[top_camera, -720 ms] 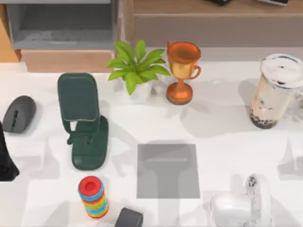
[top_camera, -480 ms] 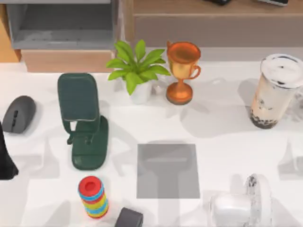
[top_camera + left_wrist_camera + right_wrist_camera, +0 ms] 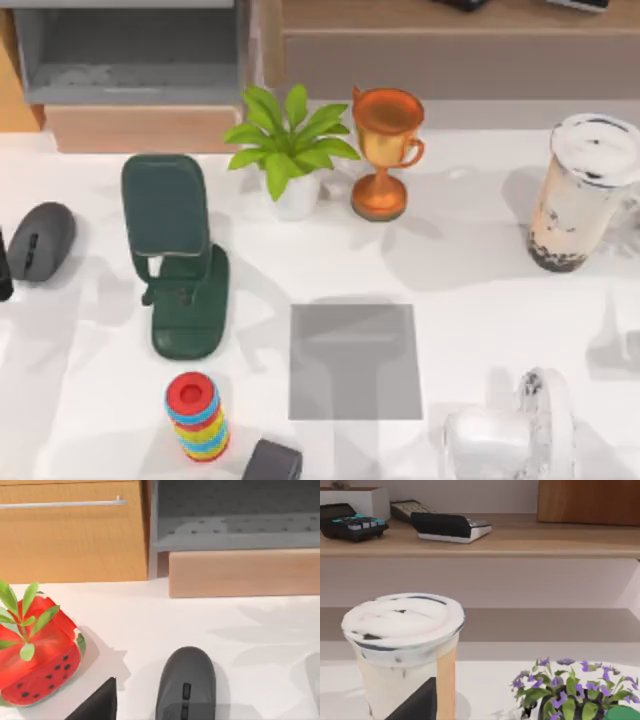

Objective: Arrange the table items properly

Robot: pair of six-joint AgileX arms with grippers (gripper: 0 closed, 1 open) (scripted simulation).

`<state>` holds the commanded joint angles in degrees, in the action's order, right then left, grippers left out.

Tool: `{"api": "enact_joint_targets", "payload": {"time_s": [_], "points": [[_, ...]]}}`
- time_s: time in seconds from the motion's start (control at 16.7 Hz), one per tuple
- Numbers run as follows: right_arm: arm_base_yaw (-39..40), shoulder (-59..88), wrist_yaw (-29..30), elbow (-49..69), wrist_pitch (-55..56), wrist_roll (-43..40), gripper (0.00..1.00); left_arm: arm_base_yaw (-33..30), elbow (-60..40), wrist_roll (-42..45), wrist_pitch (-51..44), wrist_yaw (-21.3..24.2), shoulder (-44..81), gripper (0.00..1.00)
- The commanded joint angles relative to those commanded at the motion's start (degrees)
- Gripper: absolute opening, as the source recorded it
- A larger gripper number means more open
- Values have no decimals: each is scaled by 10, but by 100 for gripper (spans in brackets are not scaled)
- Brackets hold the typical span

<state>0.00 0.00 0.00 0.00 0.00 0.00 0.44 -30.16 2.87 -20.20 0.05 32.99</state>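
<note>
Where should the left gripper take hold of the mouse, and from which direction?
Probably across its narrow width, at the middle, coming straight down from above. The mouse lies flat near the table's left edge, long axis roughly front to back, and its domed back slopes away at both ends, so the flanks offer the surest hold. The left gripper is just beside it.

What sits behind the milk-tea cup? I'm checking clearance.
Behind the milk-tea cup runs a wooden shelf holding a black calculator. The cup hides the wall directly behind it.
</note>
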Motion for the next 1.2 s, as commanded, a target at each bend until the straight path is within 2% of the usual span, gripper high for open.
{"api": "enact_joint_targets", "payload": {"time_s": [0.42,0.66,0.96,1.2], "points": [[0,0,0,0,0,0,100,4,-341,29,-249,3,466,100],[0,0,0,0,0,0,100,7,-509,45,-370,5,673,100],[0,0,0,0,0,0,100,9,-667,59,-467,3,848,100],[0,0,0,0,0,0,100,10,-712,63,-491,3,893,100]]}}
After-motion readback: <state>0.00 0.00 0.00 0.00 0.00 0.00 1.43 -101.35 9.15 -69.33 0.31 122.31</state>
